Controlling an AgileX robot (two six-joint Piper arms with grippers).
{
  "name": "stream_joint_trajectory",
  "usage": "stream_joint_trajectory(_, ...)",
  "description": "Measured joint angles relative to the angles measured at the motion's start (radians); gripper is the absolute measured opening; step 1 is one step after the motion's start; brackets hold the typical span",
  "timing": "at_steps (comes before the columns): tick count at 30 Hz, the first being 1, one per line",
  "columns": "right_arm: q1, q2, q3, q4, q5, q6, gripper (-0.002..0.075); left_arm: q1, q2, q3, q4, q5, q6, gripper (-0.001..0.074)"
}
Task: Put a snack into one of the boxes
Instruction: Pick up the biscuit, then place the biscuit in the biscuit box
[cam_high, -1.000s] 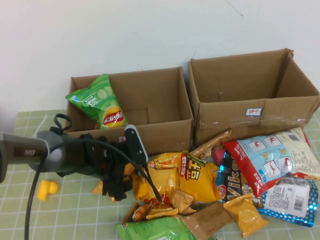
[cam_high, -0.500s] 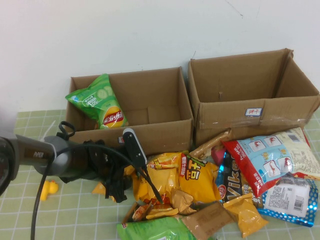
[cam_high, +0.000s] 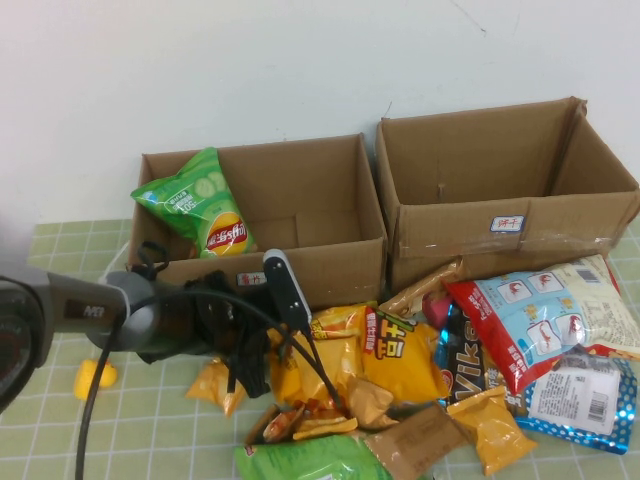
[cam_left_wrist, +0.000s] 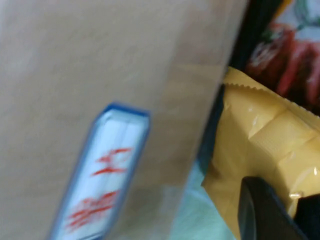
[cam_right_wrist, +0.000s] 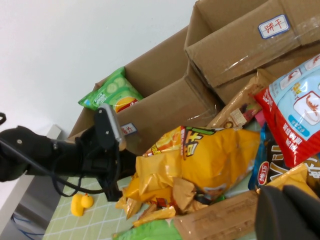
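Note:
The snack, a bright green crisp bag (cam_high: 200, 205) with cucumber slices and a red-and-yellow logo, leans in the left corner of the lower box (cam_high: 330, 265), which has a small white red-lettered label (cam_high: 245, 279). The bag also shows in the right wrist view (cam_right_wrist: 112, 92). My left gripper (cam_high: 250, 365) is low in front of that box, against the yellow-orange bags (cam_high: 390, 355). One of its fingers (cam_left_wrist: 262, 212) lies on a yellow bag (cam_left_wrist: 260, 140). My right gripper (cam_right_wrist: 290, 215) is shut and empty above the snack pile and does not show in the high view.
The taller taped box (cam_high: 500, 215) stands at the right. Several snack bags lie heaped in front of both boxes, with another green bag (cam_high: 310, 460) at the front edge. A yellow duck toy (cam_high: 95, 375) lies at the left on the green checked mat.
My left arm has moved right along the front of the lower box, into the yellow bags. A small orange bag now shows beside it. The green crisp bag has not moved.

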Motion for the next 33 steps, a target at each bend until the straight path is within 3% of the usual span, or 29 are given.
stream_joint_trajectory(8, 0.000, 0.000, 0.000, 0.005, 0.002, -0.003, -0.0002, -0.009, -0.135, 0.000, 0.000, 0.247, -0.039, 0.0073)
stream_joint_trajectory(13, 0.000, 0.000, 0.000, 0.007, 0.002, -0.006, -0.0002, -0.011, -0.293, 0.000, -0.002, 0.301, -0.063, 0.0071)
stream_joint_trajectory(20, 0.000, 0.000, 0.000, 0.007, 0.004, -0.009, -0.0002, -0.011, -0.473, -0.074, -0.221, 0.338, -0.063, 0.0071)
stream_joint_trajectory(26, 0.000, 0.000, 0.000, 0.007, 0.004, -0.009, -0.0002, -0.027, -0.410, -0.302, -0.515, 0.372, 0.037, 0.0071)
stream_joint_trajectory(33, 0.000, 0.000, 0.000, 0.007, 0.004, -0.011, -0.0002, -0.043, -0.111, -0.643, -0.734, 0.421, 0.084, 0.0071)
